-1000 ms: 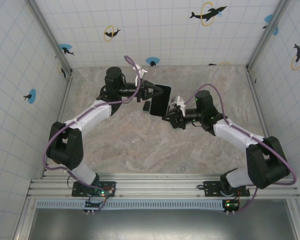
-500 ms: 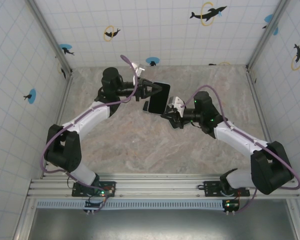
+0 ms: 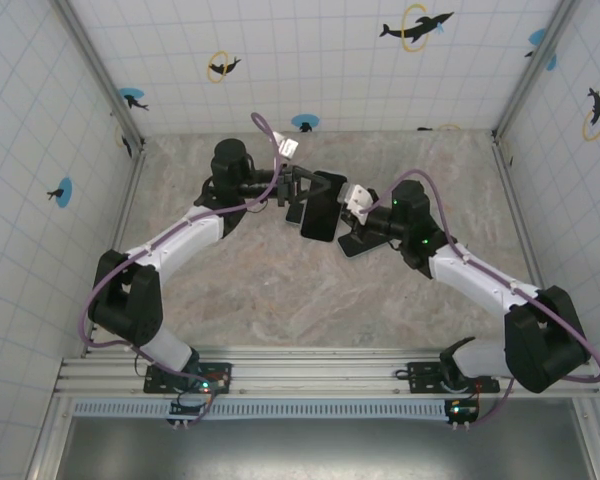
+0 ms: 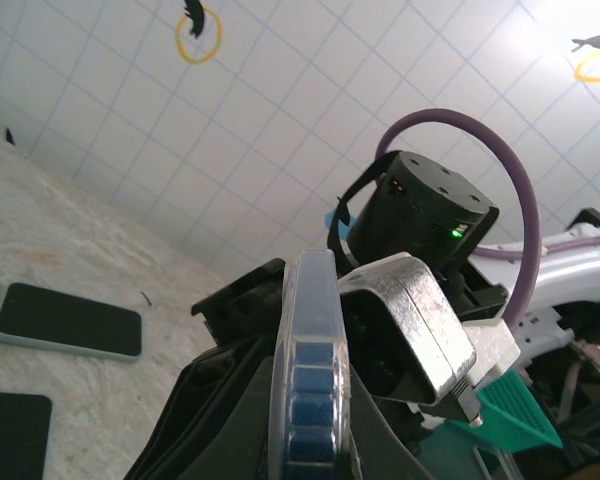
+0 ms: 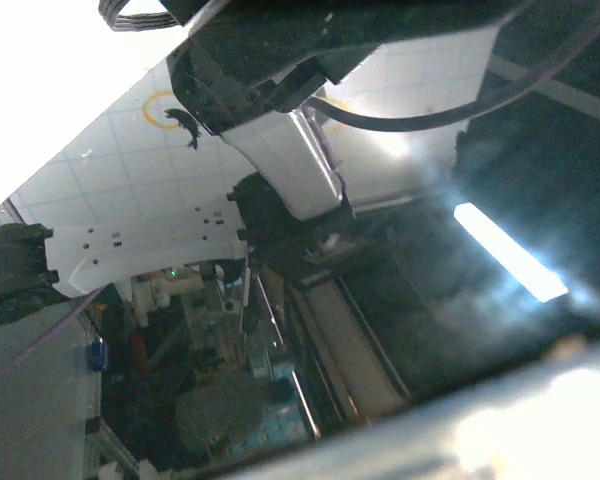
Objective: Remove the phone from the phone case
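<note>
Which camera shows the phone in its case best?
Top external: most of the phone appears, between left claw and right claw. Left wrist sees its clear edge end-on; right wrist, its glossy reflective face, blurred.

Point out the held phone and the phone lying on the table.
held phone (image 3: 320, 212), top view, middle of its dark face.
phone lying on the table (image 4: 68, 322), left wrist view, middle of its screen.

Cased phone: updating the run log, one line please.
cased phone: midair, case on | left gripper: jaws shut on it | right gripper: jaws shut on it
</note>
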